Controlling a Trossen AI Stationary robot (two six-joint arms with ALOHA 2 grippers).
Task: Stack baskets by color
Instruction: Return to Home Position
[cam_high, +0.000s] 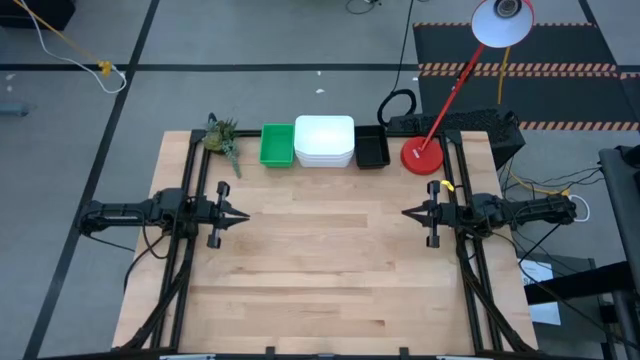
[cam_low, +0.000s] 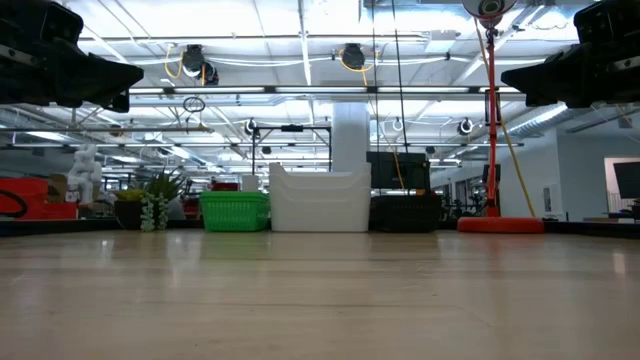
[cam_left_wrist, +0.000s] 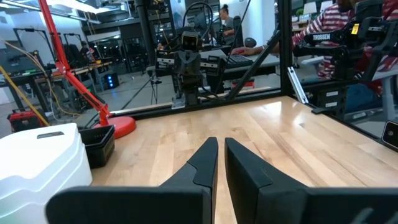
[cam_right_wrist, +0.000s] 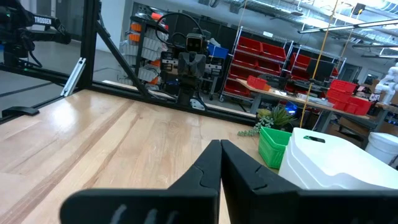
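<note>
Holding left gripper (cam_high: 240, 215) and right gripper (cam_high: 408, 213) well apart over the tabletop (cam_high: 320, 290), fingers clenched, empty. Keeping green baskets (cam_high: 277, 146), white baskets (cam_high: 324, 141) and black baskets (cam_high: 372, 148) stacked along the far edge. Risking little, perhaps only nudging a pile with a stray swing.

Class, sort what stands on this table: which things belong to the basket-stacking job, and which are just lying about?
Job: green baskets, white baskets, black baskets; left gripper and right gripper, both shut, at the sides.
Lying about: small plant, red lamp.

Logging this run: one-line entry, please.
green plastic bins, white plastic bins, black plastic bins rowed; left gripper shut, table left; right gripper shut, table right
</note>
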